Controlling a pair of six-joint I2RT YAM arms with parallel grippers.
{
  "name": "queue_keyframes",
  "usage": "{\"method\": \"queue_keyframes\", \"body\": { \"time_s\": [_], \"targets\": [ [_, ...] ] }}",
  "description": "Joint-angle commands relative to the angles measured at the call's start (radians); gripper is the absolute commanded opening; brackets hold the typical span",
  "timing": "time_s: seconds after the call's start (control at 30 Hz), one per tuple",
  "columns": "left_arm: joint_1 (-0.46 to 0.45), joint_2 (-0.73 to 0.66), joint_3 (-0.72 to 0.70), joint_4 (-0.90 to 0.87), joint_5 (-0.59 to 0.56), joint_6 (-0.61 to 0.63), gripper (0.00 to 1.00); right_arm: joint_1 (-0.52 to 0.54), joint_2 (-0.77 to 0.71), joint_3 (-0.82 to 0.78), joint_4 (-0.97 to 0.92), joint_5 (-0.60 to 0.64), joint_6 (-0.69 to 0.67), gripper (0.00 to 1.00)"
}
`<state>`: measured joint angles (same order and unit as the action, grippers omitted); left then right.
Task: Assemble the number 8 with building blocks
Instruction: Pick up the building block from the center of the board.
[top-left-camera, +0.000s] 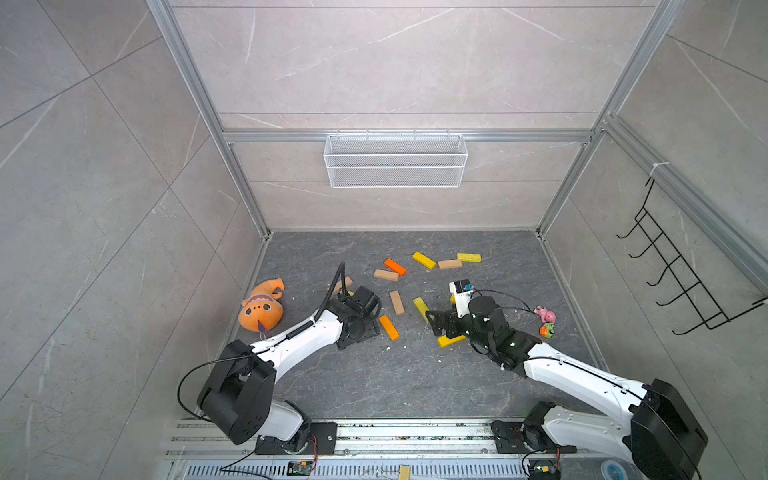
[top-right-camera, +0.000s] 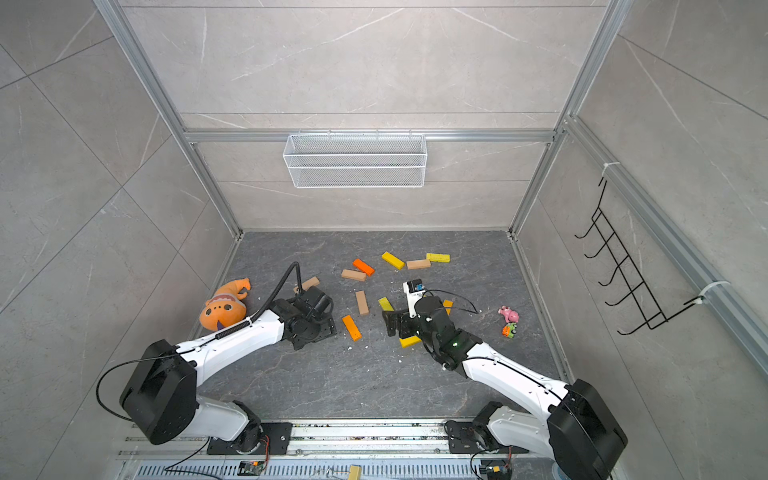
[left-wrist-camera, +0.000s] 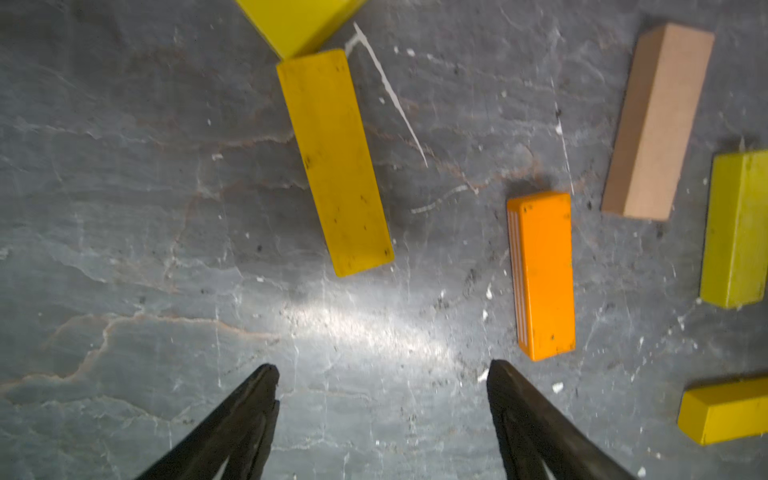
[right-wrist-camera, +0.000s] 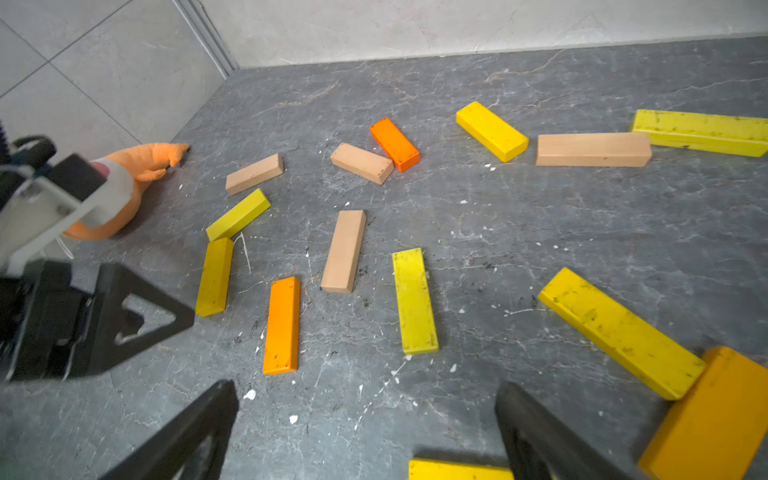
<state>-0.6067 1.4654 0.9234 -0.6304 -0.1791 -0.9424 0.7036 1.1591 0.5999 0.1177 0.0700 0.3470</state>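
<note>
Blocks scattered loose on counter beside plush toy, left tool wide, empty, right tool wide, empty

1 yellow block was flecked with dark specks, 1 tan wood block was plain, and 1 orange block had thin white stripes down its side. The floor was dark grey with pale marble veins. The plush toy was orange, my left gripper black.
</note>
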Motion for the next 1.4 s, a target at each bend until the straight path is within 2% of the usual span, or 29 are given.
{"method": "queue_keyframes", "body": {
  "time_s": [0.0,0.17,0.37,0.57,0.7,0.8,1.0,1.17,1.37],
  "targets": [
    [0.057,0.043,0.038,0.005,0.018,0.071,0.81,0.061,-0.005,-0.021,0.033,0.054,-0.016,1.0],
    [0.136,0.124,0.081,0.022,0.053,0.141,0.8,0.125,0.034,-0.025,0.063,0.063,-0.038,1.0],
    [0.181,0.207,0.118,0.042,0.086,0.181,0.72,0.155,0.064,-0.055,0.129,0.118,-0.037,1.0],
    [0.191,0.266,0.14,0.07,0.101,0.2,0.66,0.157,0.066,-0.064,0.123,0.154,-0.037,1.0],
    [0.19,0.289,0.159,0.069,0.105,0.206,0.6,0.156,0.068,-0.063,0.116,0.169,-0.037,1.0],
    [0.191,0.288,0.16,0.069,0.104,0.208,0.51,0.156,0.071,-0.063,0.115,0.171,-0.037,1.0],
    [0.189,0.286,0.152,0.064,0.096,0.225,0.44,0.156,0.07,-0.063,0.114,0.184,-0.035,1.0],
    [0.182,0.276,0.179,0.053,0.095,0.3,0.3,0.157,0.071,-0.061,0.112,0.193,-0.035,1.0],
    [0.176,0.288,0.241,0.041,0.117,0.415,0.26,0.157,0.065,-0.063,0.111,0.205,-0.033,1.0]
  ]
}}
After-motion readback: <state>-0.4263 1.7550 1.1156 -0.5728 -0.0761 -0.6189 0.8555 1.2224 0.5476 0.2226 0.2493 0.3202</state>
